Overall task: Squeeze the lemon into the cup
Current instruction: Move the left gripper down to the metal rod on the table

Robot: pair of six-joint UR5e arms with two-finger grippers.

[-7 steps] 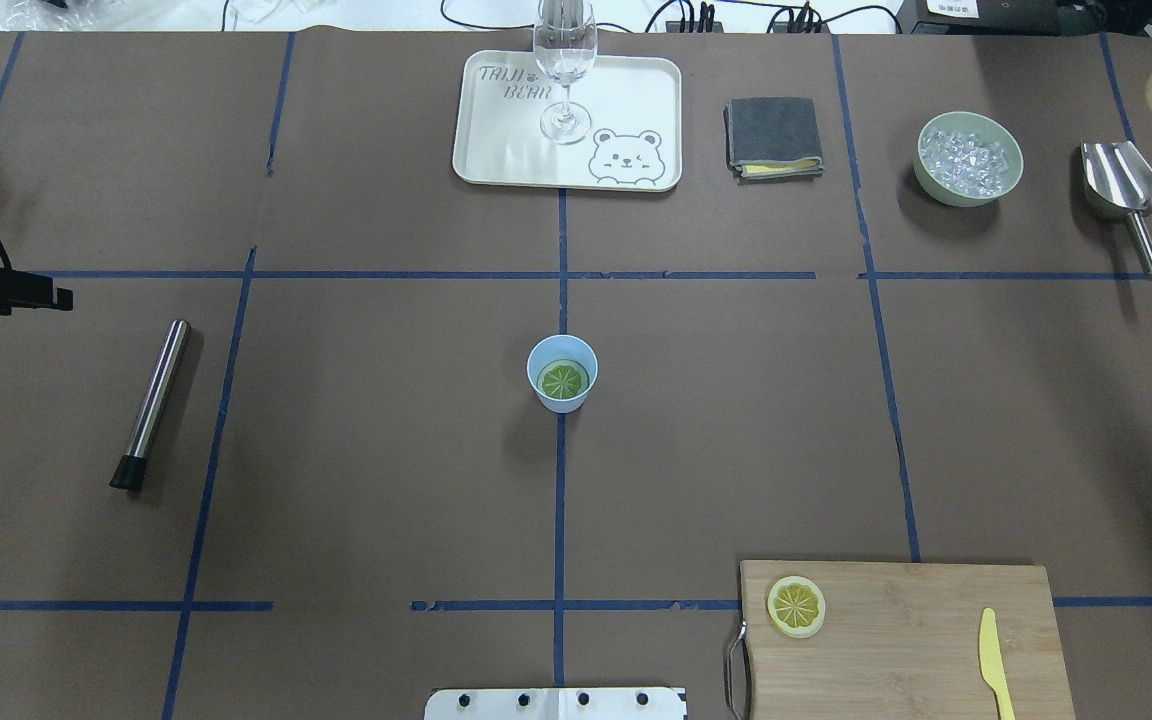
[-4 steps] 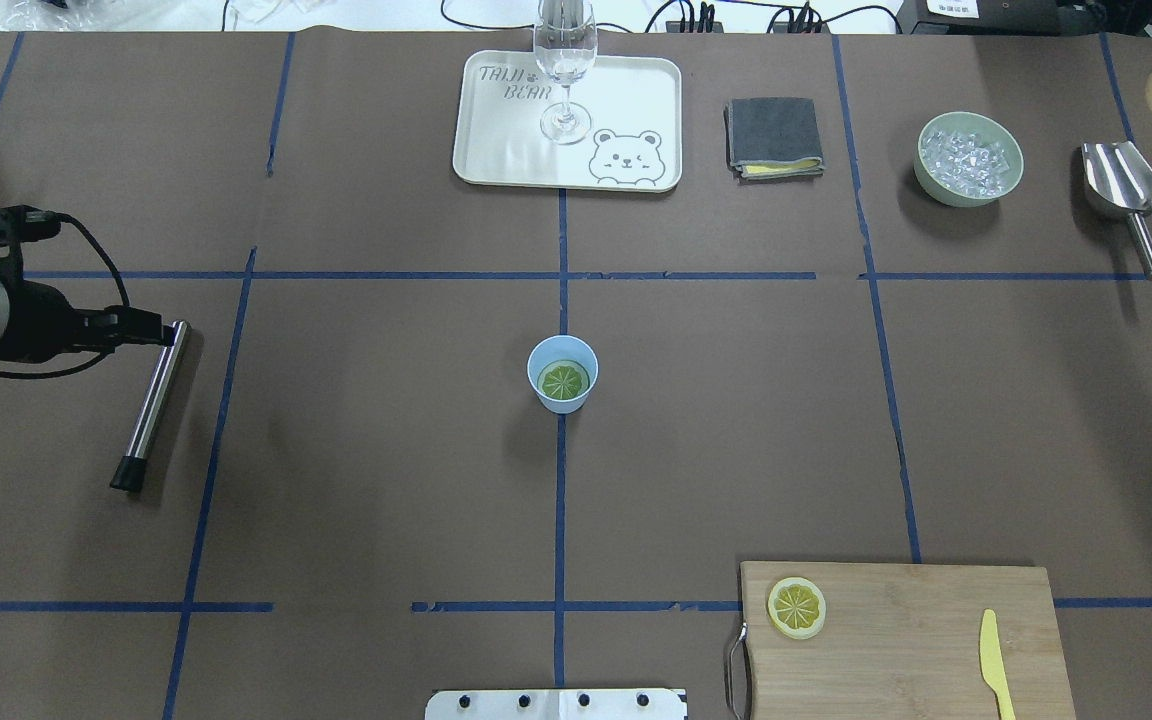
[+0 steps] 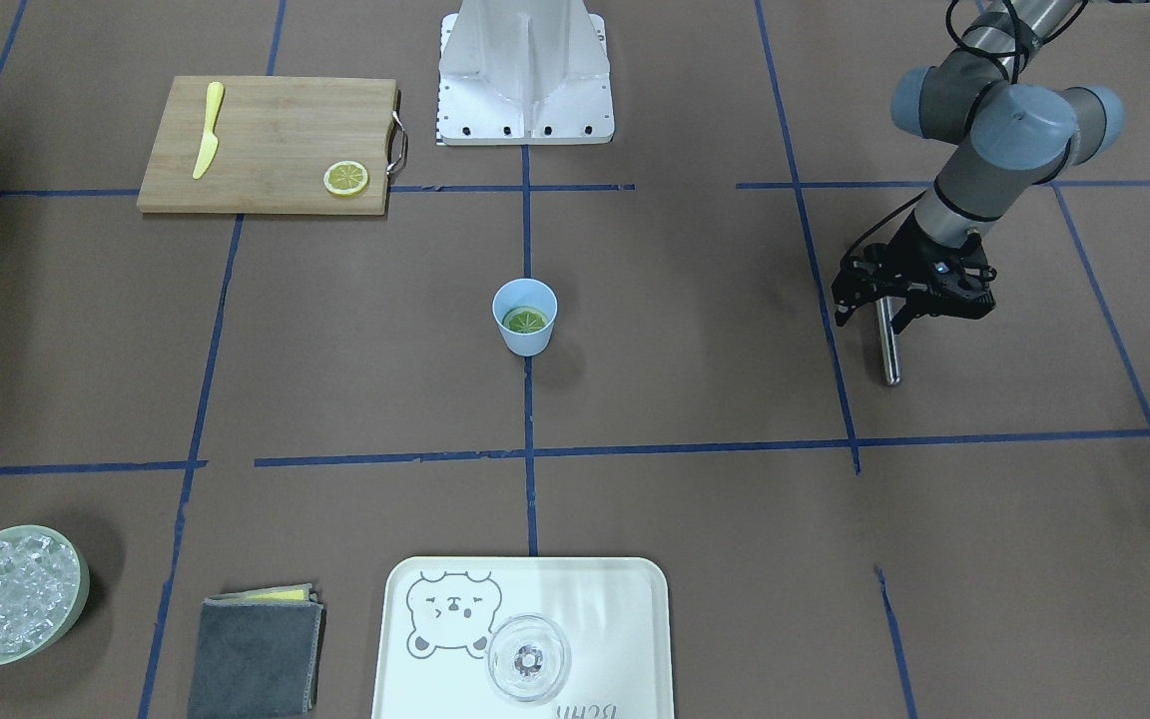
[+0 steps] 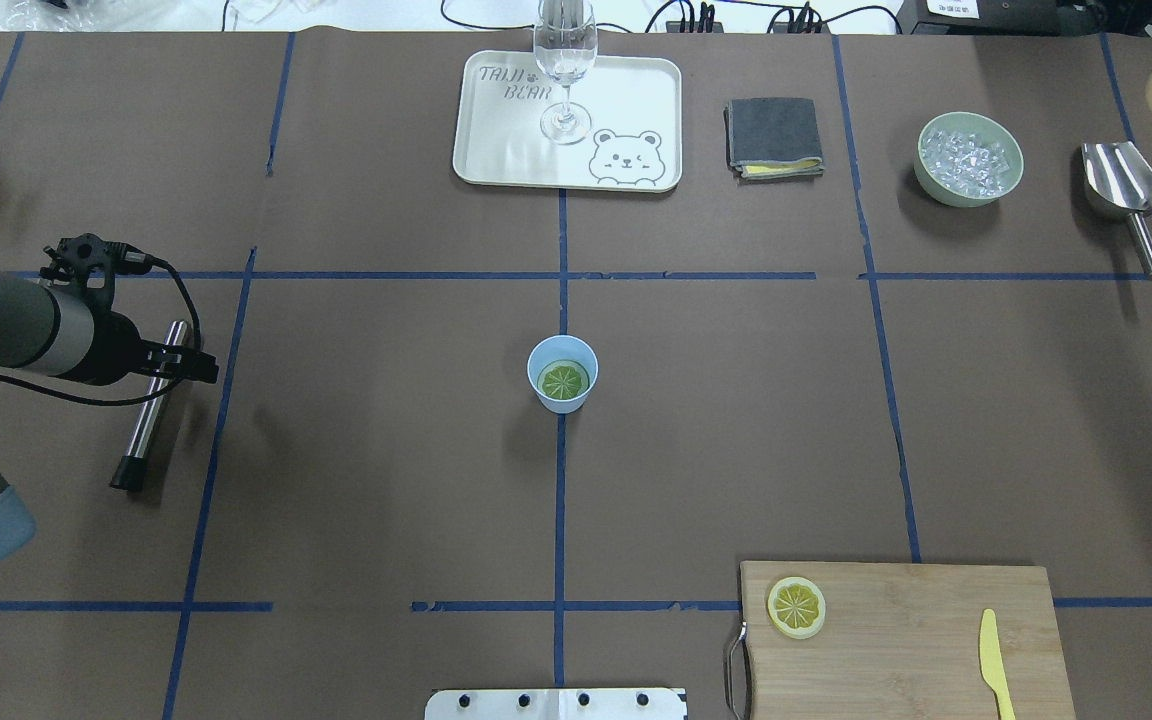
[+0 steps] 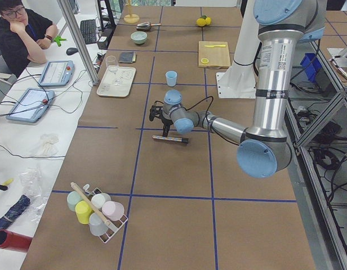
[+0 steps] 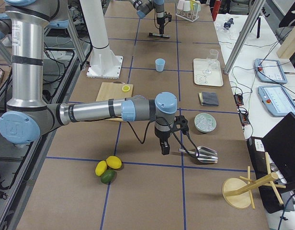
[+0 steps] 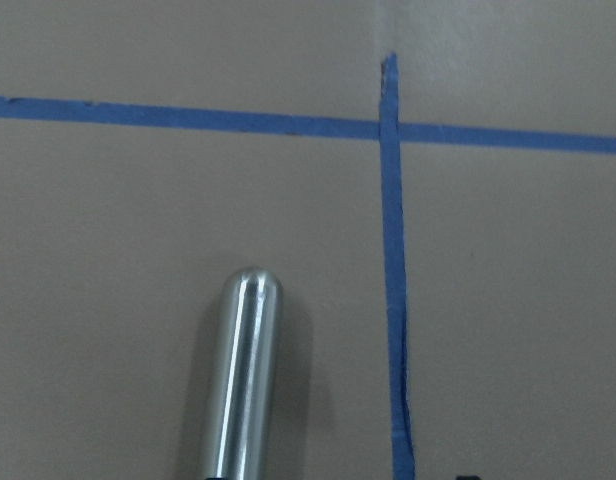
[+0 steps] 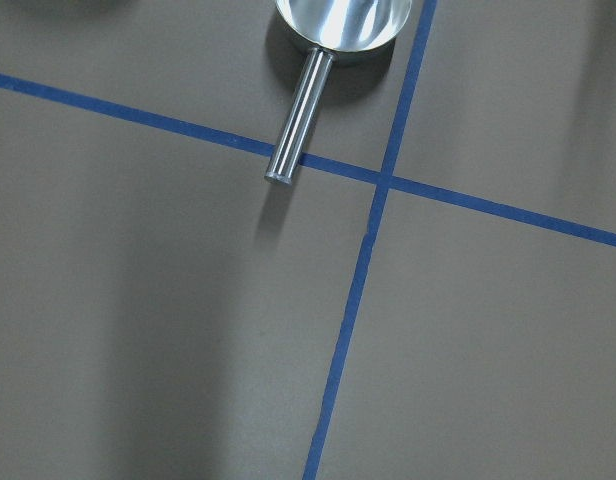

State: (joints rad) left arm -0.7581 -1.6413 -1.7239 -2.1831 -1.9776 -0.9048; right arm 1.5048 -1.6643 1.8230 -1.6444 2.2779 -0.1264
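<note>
**A:** How does the left claw [image 3: 904, 305] stand?

**B:** Released, with its black fingers spread. It points down over the steel half of a slim brushed-metal rod with a black rubber tip [image 4: 144, 430]. In the left side view it hangs just above the rod, not touching it. Its wrist camera shows the rod's rounded end lying on the brown desk [image 4: 386, 450] beside a blue tape line.

**A:** And the right claw [image 6: 164, 147]?

**B:** It shows only in the right side view, pointing down near the handle of a shiny steel scoop [image 6: 203, 154]. I cannot tell whether it is released or clenched.

**A:** Where is the lemon?

**B:** The thin, round, greenish-yellow citrus slice [image 4: 563, 380] lies flat inside the small light-blue plastic cup [image 4: 563, 404]. The cup stands upright at the middle of the desk on a tape line, well apart from both claws.

**A:** What lies farther out?

**B:** A brighter yellow slice [image 4: 796, 606] and a yellow plastic knife [image 4: 992, 655] lie apart on a wooden cutting board [image 4: 906, 620] near the robot's right. At the far edge a clear stemmed glass [image 4: 564, 70] stands on a white bear-print tray [image 4: 636, 100].
</note>
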